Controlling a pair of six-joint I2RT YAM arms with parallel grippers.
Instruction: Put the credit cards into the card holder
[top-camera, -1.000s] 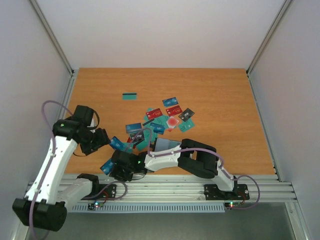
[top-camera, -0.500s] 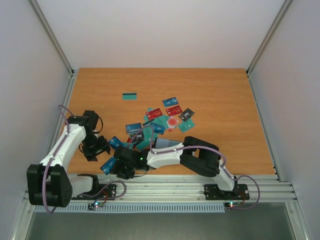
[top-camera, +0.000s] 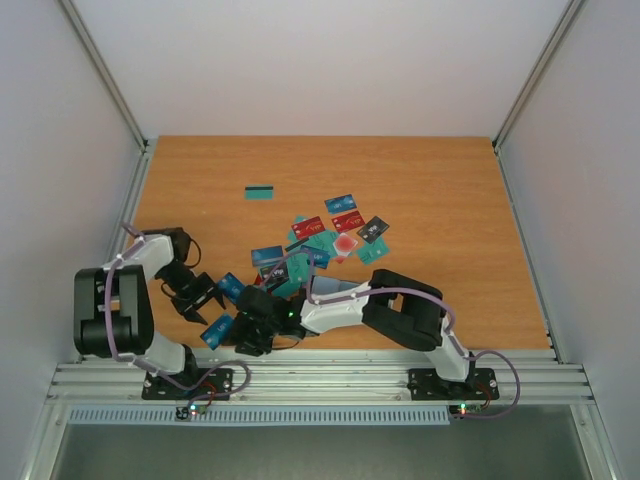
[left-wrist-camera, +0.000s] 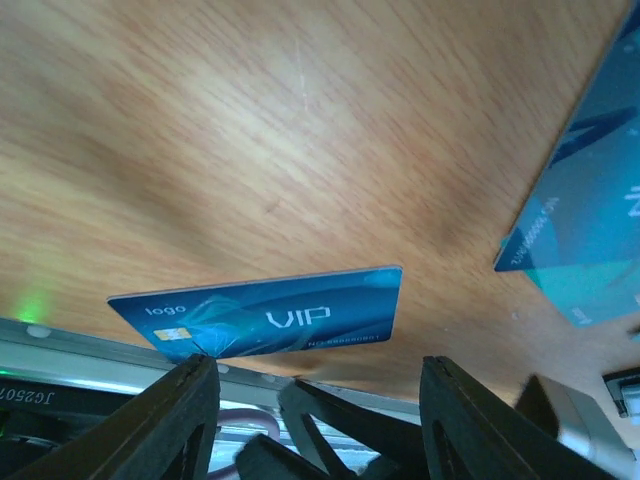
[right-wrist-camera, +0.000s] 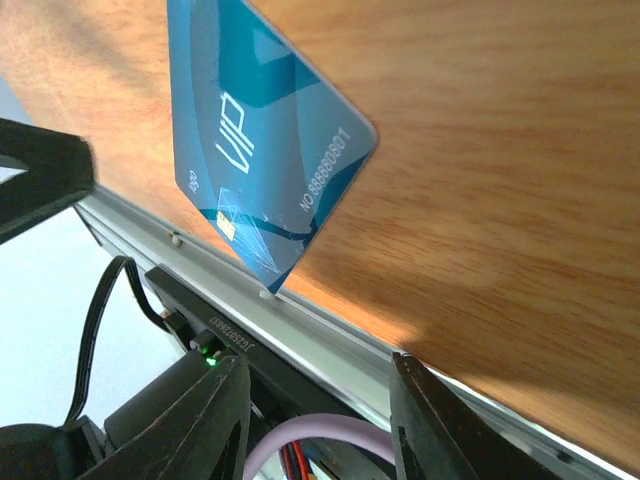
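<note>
Credit cards (top-camera: 320, 240) lie loose on the desk (top-camera: 450, 200), clustered from its middle toward the near edge, with one teal card (top-camera: 260, 191) apart toward the far edge. Card holder (top-camera: 335, 288): apparently the pale grey-blue shape half hidden under the right arm; contents cannot be told. Blue VIP card (left-wrist-camera: 270, 320) lies flat at the near edge, probably the next pick, since the left tool (left-wrist-camera: 315, 375) and right tool (right-wrist-camera: 310, 365) flank it, fingers apart and empty.
</note>
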